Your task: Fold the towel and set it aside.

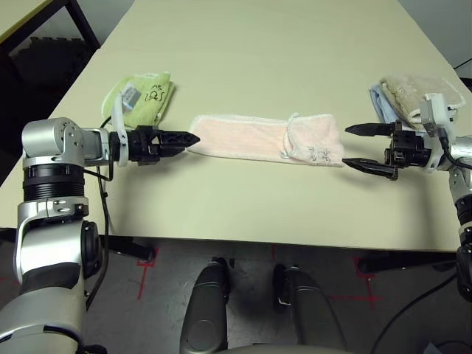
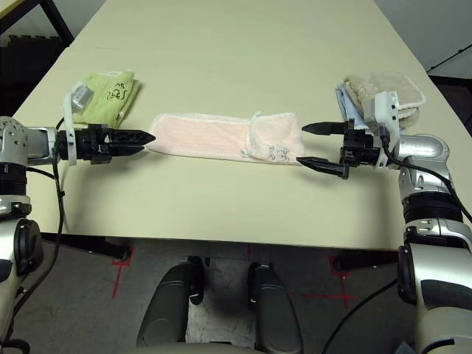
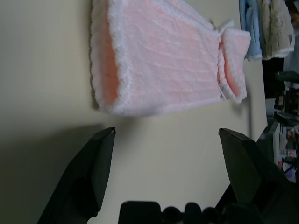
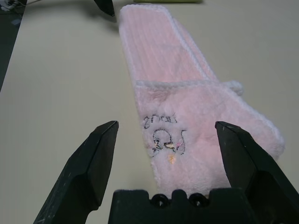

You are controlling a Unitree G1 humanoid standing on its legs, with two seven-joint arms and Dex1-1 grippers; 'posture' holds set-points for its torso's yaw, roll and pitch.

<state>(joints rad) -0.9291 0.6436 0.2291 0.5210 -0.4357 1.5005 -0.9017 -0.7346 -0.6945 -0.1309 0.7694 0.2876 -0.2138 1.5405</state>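
Roughly, left to right across the table (image 1: 243, 44):

Green towel: a lime-green folded towel (image 1: 144, 94) with black writing lies at the far left, behind the left arm.

Left gripper: the left gripper (image 1: 183, 139) points at the strip's left end; the head views show its fingers side-on, looking together, but the left wrist view shows them spread wide with only bare table between. It holds nothing.

Towel: the towel (image 1: 258, 137) lies mid-table as a long narrow strip running left to right, with its right end doubled back over itself, grey embroidery showing on that flap.

Right gripper: the right gripper (image 1: 361, 147) sits just beside the right end, fingers wide apart, empty, tips near the flap.

Folded stack: beige and light-blue towels (image 1: 402, 96) rest behind the right arm.

Handling: likely light, soft and floppy; thick terry should grip well but sag and unfold if lifted by one layer.

Where to hold: I would pinch through every layer at an end's corner, at the white scalloped edging.
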